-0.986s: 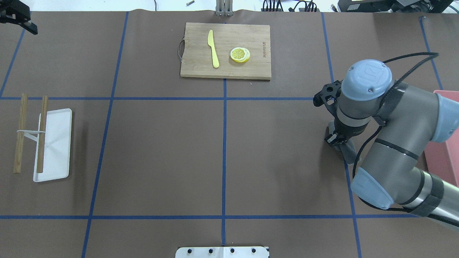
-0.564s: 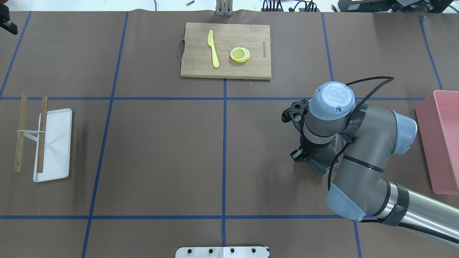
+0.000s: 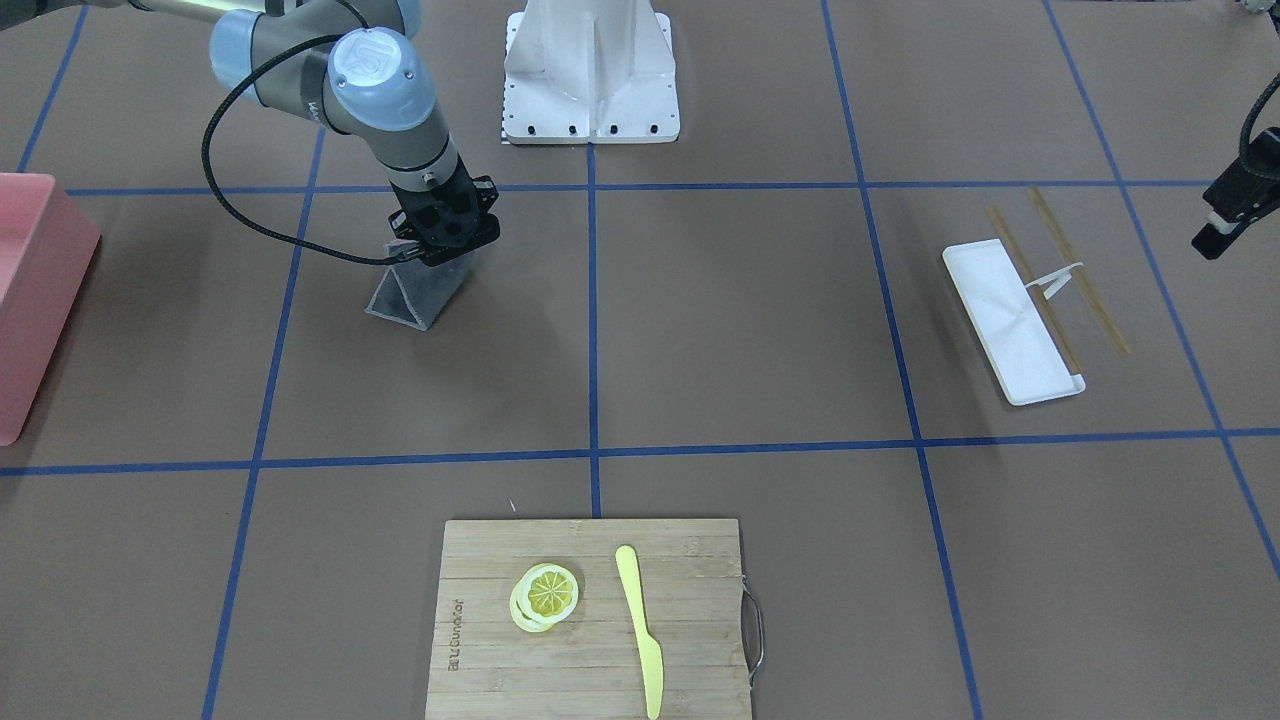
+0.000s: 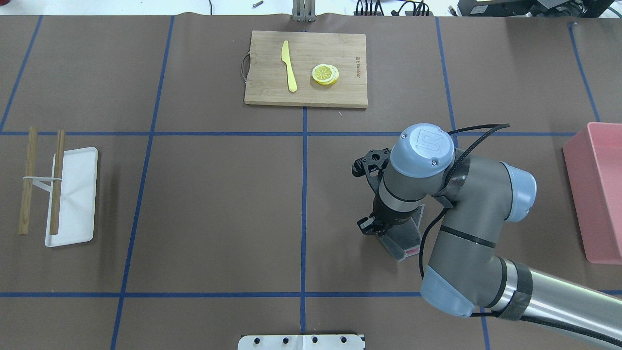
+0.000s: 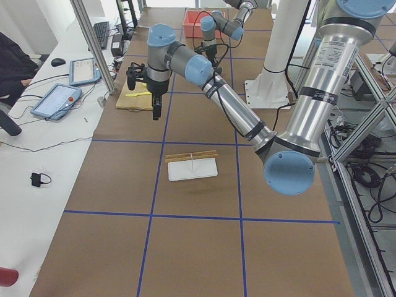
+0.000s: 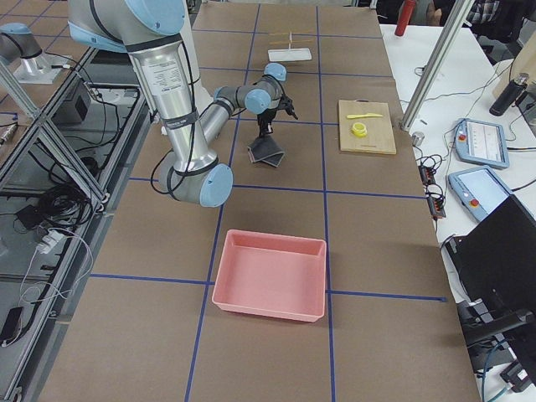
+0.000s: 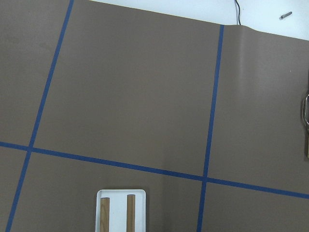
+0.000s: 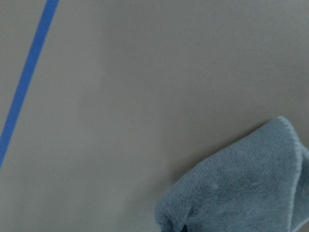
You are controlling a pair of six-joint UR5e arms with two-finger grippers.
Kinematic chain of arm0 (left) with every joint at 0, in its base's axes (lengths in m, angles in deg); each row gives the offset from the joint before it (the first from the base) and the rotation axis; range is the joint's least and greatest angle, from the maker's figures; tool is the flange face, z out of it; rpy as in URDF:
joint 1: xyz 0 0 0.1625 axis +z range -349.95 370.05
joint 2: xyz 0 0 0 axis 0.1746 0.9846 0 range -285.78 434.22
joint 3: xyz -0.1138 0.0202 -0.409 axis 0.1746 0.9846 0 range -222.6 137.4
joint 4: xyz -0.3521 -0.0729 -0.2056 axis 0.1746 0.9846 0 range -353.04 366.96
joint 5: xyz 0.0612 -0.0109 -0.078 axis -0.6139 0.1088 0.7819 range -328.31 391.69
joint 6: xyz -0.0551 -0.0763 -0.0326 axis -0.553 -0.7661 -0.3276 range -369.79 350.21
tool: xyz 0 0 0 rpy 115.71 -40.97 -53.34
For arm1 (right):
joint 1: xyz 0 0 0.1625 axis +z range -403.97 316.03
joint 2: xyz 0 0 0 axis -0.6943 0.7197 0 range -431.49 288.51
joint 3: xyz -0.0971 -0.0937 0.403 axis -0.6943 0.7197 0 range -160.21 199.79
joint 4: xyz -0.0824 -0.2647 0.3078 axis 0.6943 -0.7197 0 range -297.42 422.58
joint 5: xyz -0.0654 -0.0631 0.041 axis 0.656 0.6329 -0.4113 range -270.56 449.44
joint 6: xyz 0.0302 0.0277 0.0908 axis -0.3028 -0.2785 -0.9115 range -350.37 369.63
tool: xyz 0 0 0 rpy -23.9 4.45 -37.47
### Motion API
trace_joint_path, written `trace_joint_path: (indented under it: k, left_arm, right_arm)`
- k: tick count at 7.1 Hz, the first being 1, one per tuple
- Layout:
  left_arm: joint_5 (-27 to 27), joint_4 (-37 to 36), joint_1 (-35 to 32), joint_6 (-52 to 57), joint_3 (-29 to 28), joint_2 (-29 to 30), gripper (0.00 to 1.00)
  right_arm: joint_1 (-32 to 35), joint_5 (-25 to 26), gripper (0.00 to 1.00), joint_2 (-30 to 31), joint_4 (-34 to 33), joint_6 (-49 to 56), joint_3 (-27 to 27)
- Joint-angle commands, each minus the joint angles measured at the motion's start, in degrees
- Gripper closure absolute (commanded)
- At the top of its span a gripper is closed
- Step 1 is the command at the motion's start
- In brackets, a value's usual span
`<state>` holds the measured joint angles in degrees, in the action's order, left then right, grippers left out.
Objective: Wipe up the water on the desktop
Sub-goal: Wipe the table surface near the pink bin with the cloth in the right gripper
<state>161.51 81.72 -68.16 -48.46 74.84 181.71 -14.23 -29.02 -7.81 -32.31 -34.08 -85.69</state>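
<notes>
The desktop point(image 4: 218, 204) is brown with blue tape lines; I make out no water on it. My right gripper point(image 3: 441, 254) is shut on the top of a grey cloth point(image 3: 415, 295), which hangs tent-like with its lower edge on the desktop. In the overhead view the cloth point(image 4: 403, 236) lies right of the centre line, partly under the wrist. The right wrist view shows a cloth corner point(image 8: 241, 188) on bare desktop. My left gripper point(image 3: 1228, 212) hangs high at the table's far left end; I cannot tell whether it is open.
A bamboo cutting board point(image 4: 265, 90) with a yellow knife point(image 4: 289, 65) and a lemon slice point(image 4: 325, 74) lies at the far middle. A white tray point(image 4: 77, 194) with wooden chopsticks point(image 4: 57, 180) lies at the left. A pink bin point(image 4: 597, 194) stands at the right edge.
My right arm has slid left toward the table's middle, dragging the grey cloth over the desktop. My left gripper has left the overhead view at the top left corner.
</notes>
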Motion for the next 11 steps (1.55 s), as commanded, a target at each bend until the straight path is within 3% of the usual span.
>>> trace_joint_path:
  k: [1,4,7,9,11]
  left_arm:
    - [0.0,-0.06,-0.09,-0.26,0.24,0.26,0.02]
    - [0.0,-0.06,0.0,-0.79,0.51,0.44,0.02]
    - [0.0,-0.06,0.0,-0.79,0.16,0.17,0.02]
    - [0.0,-0.06,0.09,-0.79,-0.54,0.0,0.02]
    - [0.0,0.03,0.09,-0.44,-1.6,-0.01,0.02]
  right_arm:
    - [7.05,-0.54,1.0,0.3,-0.03,6.12,6.38]
    - [18.39,-6.41,1.0,0.65,-0.03,19.67,13.88]
    - [21.24,-7.22,1.0,0.91,0.14,23.67,16.53]
    - [16.62,-7.4,1.0,2.74,0.06,20.01,12.61]
    - [11.07,-8.89,1.0,6.77,-0.03,15.42,4.98]
